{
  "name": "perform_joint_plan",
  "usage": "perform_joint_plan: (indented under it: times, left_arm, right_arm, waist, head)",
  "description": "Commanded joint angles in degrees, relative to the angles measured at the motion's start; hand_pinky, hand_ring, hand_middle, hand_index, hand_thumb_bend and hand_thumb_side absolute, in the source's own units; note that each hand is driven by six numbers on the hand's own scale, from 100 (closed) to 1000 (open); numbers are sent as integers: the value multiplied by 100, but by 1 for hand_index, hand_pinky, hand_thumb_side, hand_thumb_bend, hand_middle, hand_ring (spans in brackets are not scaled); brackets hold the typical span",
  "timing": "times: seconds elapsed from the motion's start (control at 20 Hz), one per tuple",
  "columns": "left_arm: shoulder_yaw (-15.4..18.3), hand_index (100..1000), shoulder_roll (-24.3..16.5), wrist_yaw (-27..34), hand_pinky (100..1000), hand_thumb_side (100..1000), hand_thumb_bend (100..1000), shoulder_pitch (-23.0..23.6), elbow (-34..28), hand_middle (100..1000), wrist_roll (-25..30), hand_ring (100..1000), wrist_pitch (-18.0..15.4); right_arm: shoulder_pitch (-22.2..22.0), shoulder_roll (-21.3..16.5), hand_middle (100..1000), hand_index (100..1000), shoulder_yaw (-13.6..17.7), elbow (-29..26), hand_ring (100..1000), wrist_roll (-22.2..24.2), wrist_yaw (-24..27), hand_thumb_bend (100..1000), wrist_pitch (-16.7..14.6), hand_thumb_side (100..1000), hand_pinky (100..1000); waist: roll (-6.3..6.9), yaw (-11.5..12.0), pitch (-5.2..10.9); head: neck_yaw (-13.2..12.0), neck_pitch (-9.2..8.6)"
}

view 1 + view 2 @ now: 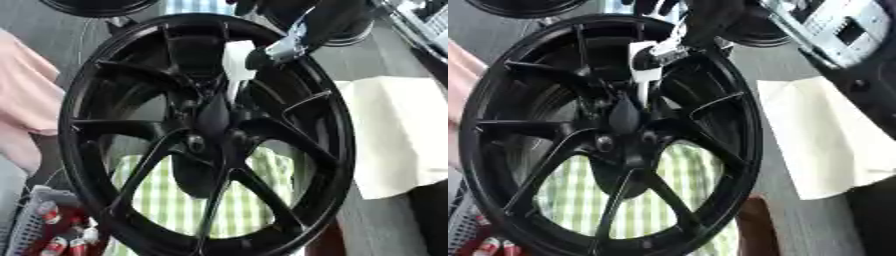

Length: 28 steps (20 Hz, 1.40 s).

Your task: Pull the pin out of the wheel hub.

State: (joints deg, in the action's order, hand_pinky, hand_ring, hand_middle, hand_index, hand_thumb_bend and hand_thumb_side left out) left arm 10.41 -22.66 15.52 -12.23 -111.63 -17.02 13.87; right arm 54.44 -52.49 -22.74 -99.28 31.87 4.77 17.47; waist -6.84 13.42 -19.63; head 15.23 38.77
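Note:
A large black wheel hub (206,135) with several spokes fills the middle of both views and stands tilted towards me. A white pin (237,64) with a broad white head and a thin stem sticks out of the hub just above its centre. My right hand (293,37), black with a silver joint, comes in from the upper right. Its fingertips (661,54) are curled on the right side of the pin's head. The stem's lower end (641,97) disappears among the spokes near the centre. My left hand does not show.
A green and white checked cloth (175,200) lies under the hub. A white sheet (394,135) lies to the right, pink fabric (22,95) at the left edge. A basket with red-capped items (52,230) sits at the lower left. A second black wheel (96,6) lies at the top left.

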Motion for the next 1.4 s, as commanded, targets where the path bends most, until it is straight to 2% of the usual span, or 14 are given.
perform_joint_plan:
  times: [0.05,1.4]
  left_arm:
    - [33,672,-80,9,746,798,116,-47,-86,567,-1,599,9]
    - [31,672,-34,18,747,801,116,-79,-101,566,8,597,13]
  right_arm:
    - [120,-54,711,820,43,181,838,51,-95,641,-119,349,837]
    - [-75,73,695,800,-98,462,830,195,15,639,-193,317,832]
  waist:
    - [36,9,81]
    - [34,101,17]
  head:
    - [31,17]
    - [38,-4]
